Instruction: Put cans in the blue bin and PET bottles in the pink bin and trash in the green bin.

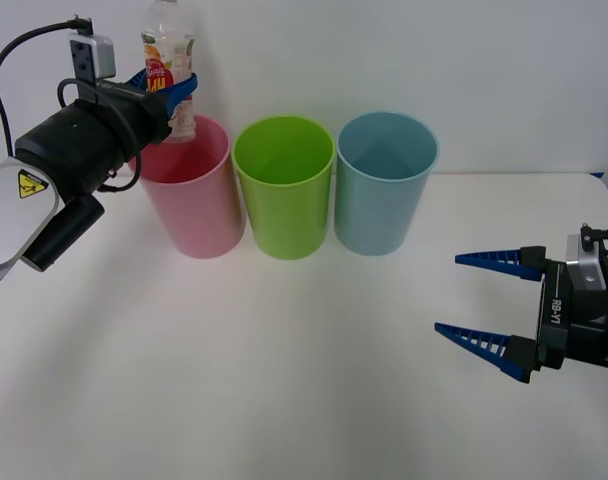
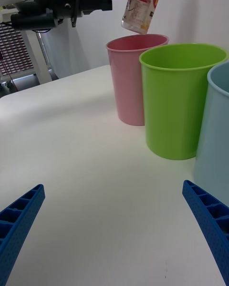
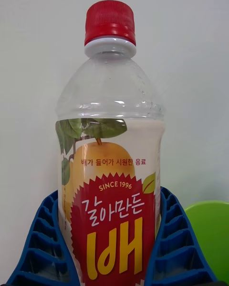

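My left gripper point(image 1: 169, 92) is shut on the PET bottle point(image 1: 168, 62), a clear bottle with a red cap and yellow-orange label, held upright over the rim of the pink bin point(image 1: 189, 190). Up close the bottle point(image 3: 110, 171) sits between the blue fingers point(image 3: 40, 248). The green bin point(image 1: 284, 187) stands in the middle and the blue bin point(image 1: 385, 184) to its right. My right gripper point(image 1: 494, 312) hangs open low at the right, pointing toward the bins. From that wrist I see the bottle point(image 2: 141, 5) above the pink bin point(image 2: 130, 78), then the green bin point(image 2: 177, 100) and blue bin point(image 2: 215, 133).
The white table point(image 1: 284, 380) spreads wide in front of the three bins. A white wall runs just behind them. The table's back edge lies close to the bins.
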